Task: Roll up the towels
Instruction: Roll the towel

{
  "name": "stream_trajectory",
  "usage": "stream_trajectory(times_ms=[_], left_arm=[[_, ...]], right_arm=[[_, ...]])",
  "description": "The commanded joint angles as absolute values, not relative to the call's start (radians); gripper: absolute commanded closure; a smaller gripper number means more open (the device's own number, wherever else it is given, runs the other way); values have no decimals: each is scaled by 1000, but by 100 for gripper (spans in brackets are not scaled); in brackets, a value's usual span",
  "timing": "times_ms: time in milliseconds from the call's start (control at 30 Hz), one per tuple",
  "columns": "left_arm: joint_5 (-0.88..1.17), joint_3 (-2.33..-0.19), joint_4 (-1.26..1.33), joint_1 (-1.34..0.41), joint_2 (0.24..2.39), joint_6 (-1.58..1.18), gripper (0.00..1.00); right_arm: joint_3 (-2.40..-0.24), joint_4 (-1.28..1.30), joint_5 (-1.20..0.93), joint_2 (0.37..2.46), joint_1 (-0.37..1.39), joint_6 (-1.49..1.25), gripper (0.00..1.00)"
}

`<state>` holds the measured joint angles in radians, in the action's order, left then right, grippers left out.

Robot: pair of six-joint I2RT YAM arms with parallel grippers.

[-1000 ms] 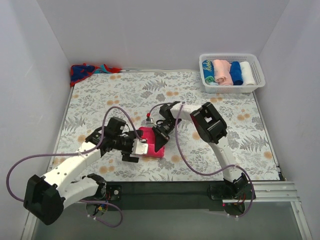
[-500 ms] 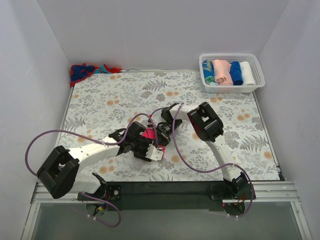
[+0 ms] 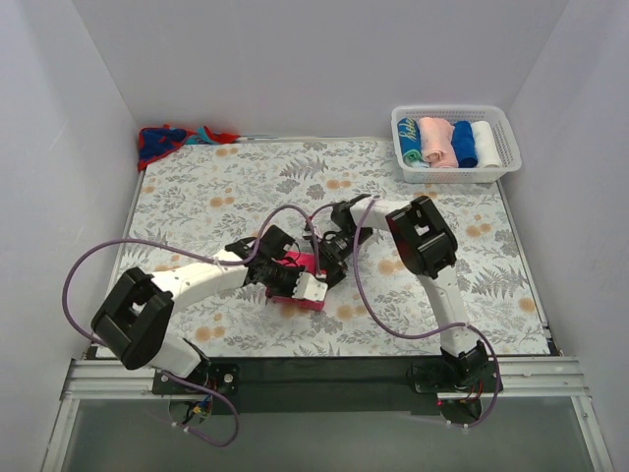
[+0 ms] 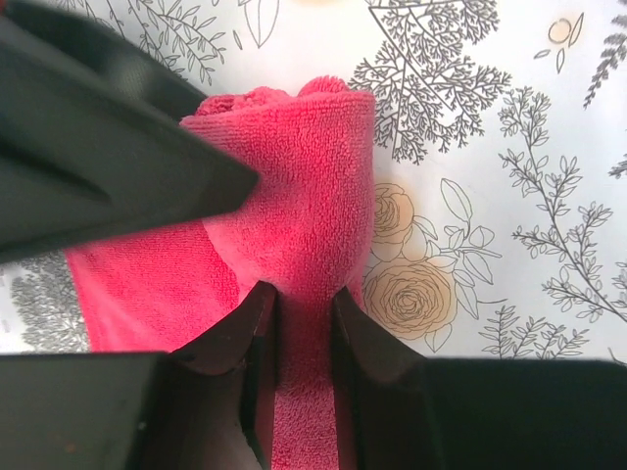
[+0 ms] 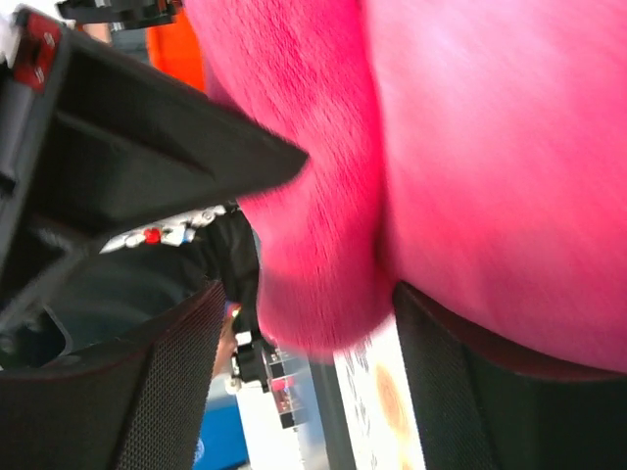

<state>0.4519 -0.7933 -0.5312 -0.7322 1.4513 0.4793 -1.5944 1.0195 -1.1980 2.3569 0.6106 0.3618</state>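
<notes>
The hot-pink towel (image 3: 298, 262) lies partly rolled on the floral cloth near the table's middle. My left gripper (image 3: 299, 279) comes in from the left and is shut on the thick rolled end of the pink towel (image 4: 306, 166), its fingers (image 4: 257, 323) pinching the roll from both sides. My right gripper (image 3: 328, 264) sits just right of it, open, with a fold of the pink towel (image 5: 470, 147) loose between its wide jaws. A red towel with blue marks (image 3: 169, 140) lies crumpled in the back left corner.
A white slotted basket (image 3: 496, 173) at the back right holds several rolled towels. The grey-and-orange floral table cloth (image 3: 246, 187) covers the table. White walls close in the left, back and right sides. Purple cables loop above both arms.
My left arm has swung right onto the pink towel and its jaws have shut on the rolled end. My right gripper's jaws have opened off the towel.
</notes>
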Motion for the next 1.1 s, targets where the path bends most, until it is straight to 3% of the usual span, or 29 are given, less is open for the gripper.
stream_trajectory(times_ms=[0, 133, 433, 700, 1067], left_arm=[[549, -811, -782, -693, 1558, 439, 100], [649, -966, -918, -602, 1704, 474, 100], [859, -1342, -1229, -442, 2107, 572, 100], [848, -1609, -1367, -408, 2403, 600, 97], [839, -1758, -1379, -387, 2526, 569, 94]], right_arm=[[-1562, 940, -930, 2277, 522, 356, 34], [-1552, 916, -899, 2171, 445, 330, 27], [-1364, 749, -755, 1840, 356, 367, 27], [-1249, 539, -494, 1686, 592, 417, 27], [-1140, 254, -235, 1634, 916, 590, 21]])
